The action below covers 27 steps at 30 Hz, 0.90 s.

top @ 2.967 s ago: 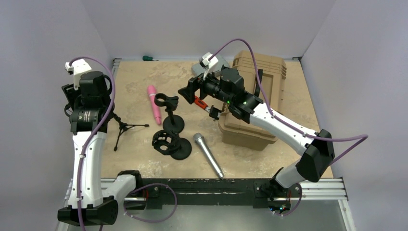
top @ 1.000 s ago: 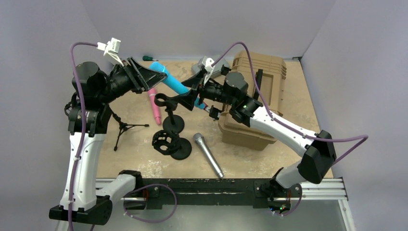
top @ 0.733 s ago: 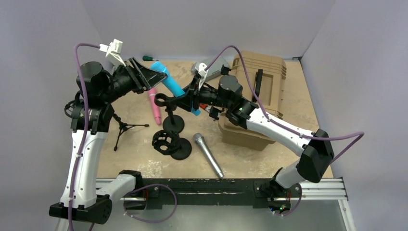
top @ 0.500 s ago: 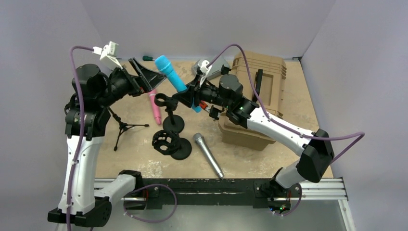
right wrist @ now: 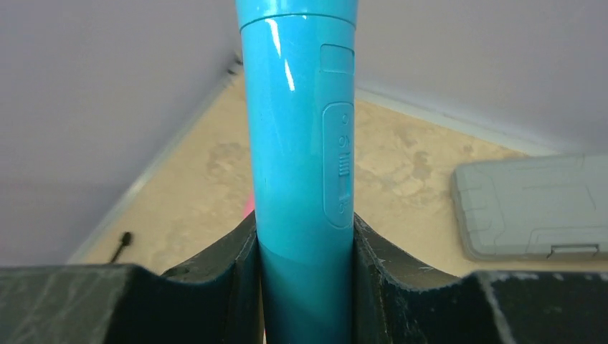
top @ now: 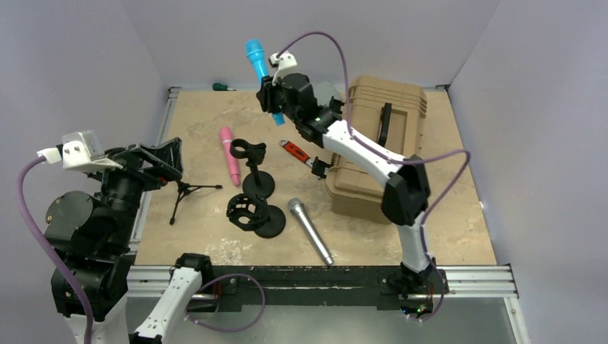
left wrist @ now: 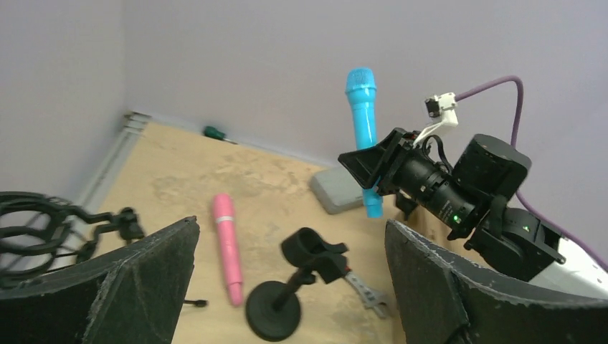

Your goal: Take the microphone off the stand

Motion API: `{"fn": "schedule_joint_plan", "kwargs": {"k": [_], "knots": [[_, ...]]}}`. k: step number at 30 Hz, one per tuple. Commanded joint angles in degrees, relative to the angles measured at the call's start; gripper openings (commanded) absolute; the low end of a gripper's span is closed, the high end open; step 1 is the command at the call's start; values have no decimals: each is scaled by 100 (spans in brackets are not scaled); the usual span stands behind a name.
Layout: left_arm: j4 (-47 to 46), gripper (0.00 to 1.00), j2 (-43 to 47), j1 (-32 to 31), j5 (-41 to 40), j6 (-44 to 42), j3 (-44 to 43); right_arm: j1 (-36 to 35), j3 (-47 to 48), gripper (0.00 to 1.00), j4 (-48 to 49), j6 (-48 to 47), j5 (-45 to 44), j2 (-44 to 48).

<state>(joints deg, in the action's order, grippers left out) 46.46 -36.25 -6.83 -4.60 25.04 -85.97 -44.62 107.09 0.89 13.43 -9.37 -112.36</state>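
The blue microphone point(top: 257, 59) stands upright in the air over the table's far edge, with my right gripper point(top: 272, 97) shut on its lower body. The right wrist view shows the blue microphone point(right wrist: 301, 143) pinched between both pads. The black stand point(top: 252, 166) with its empty clip sits mid-table, well below and nearer than the microphone. My left gripper point(top: 161, 158) is open and empty at the left side; its view shows the stand point(left wrist: 308, 261), the blue microphone point(left wrist: 362, 122) and wide-apart fingers point(left wrist: 136, 287).
A pink microphone point(top: 230, 154) lies left of the stand, a silver one point(top: 310, 231) near the front. A shock-mount stand point(top: 254, 213), a small tripod point(top: 183, 190), a red wrench point(top: 297, 154), a tan case point(top: 380, 143) and a grey box point(left wrist: 340, 193) are around.
My left gripper opened, let go of the blue microphone and drew back left and nearer. My right gripper shut on the microphone and carried it toward the back wall, turning it upright.
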Motion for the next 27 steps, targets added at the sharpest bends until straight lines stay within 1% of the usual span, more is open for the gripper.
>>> {"fn": "schedule_joint_plan", "kwargs": {"k": [1, 4, 7, 10, 14, 20, 22, 24, 26, 27], "knots": [[317, 98, 155, -11, -912, -808, 120, 37, 1290, 3, -1271, -77, -616, -1171], [395, 97, 356, -11, -1118, -1103, 84, 39, 1845, 4, -1465, -60, -589, -1772], [415, 97, 486, -11, -1241, -1279, 72, 32, 2076, 6, -1556, -58, -501, -2140], [392, 96, 552, -11, -1292, -1293, 132, 37, 2060, 8, -1564, -49, -454, -2376], [354, 96, 500, -12, -1142, -1233, 177, 32, 2038, 10, -1642, -18, -344, -2580], [351, 95, 400, -17, -1073, -1265, 162, 15, 2024, 19, -1714, 78, -146, -2832], [405, 96, 376, -12, -1241, -1271, 137, 19, 2035, 23, -1740, 124, -98, -2888], [543, 100, 331, -11, -1596, -1145, 100, 9, 2035, 27, -1745, 133, -8, -2933], [738, 100, 259, -12, -1947, -1042, 52, 10, 2035, 31, -1749, 153, 32, -2958], [805, 100, 237, -11, -1985, -1022, 51, 7, 2030, 33, -1740, 159, 63, -2969]]}}
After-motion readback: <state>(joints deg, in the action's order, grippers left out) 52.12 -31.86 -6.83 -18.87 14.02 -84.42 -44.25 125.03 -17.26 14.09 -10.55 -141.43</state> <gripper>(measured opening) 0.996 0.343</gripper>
